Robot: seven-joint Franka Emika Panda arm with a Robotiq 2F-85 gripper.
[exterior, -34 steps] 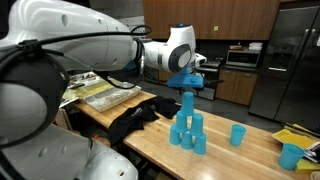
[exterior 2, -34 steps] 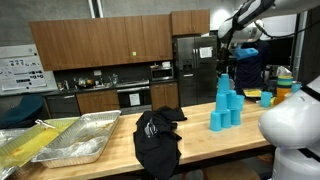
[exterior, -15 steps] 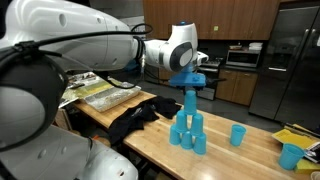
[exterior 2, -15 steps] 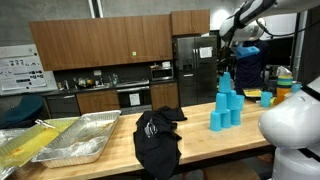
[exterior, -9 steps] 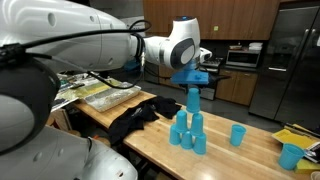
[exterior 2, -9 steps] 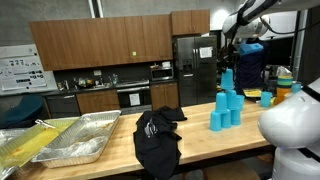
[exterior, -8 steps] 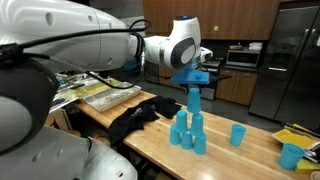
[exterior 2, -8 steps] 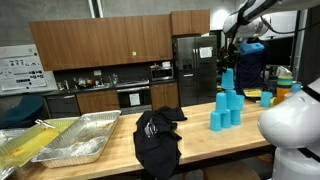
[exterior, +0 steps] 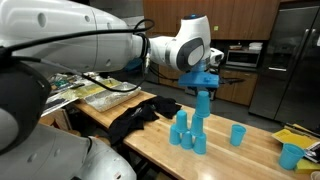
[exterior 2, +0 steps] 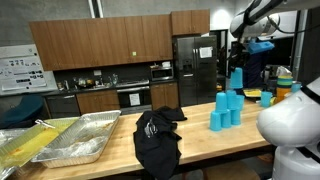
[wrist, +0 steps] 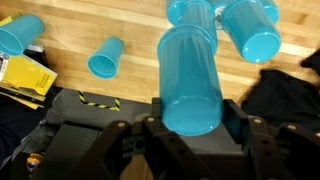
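Foil trays (exterior: 105, 94): we see them at the far left end of the wooden table (exterior: 245, 160) in both exterior views, well apart from the cups.
Black cloth (exterior: 135, 120): it lies crumpled on the table between the trays and the cups, and part of it hangs over the table edge.
Cup stack (exterior: 187, 134): we count blue cups standing rim-down in two rows, one row on top of the other, just beside the cloth.
Gripper (exterior: 206, 84): its jaws are pinching a blue cup (exterior: 203, 104) from both sides; in the wrist view the fingers (wrist: 236, 122) press on its wall.
Held cup: it hangs upside down and off the table, just above the right end of the stack; we cannot tell whether it touches the top row.
Single cup (exterior: 237, 135): it stands alone on the table, to the right of the stack.
Far cup (exterior: 291, 155): it sits at the right end of the table, beside a yellow object (exterior: 297, 139).
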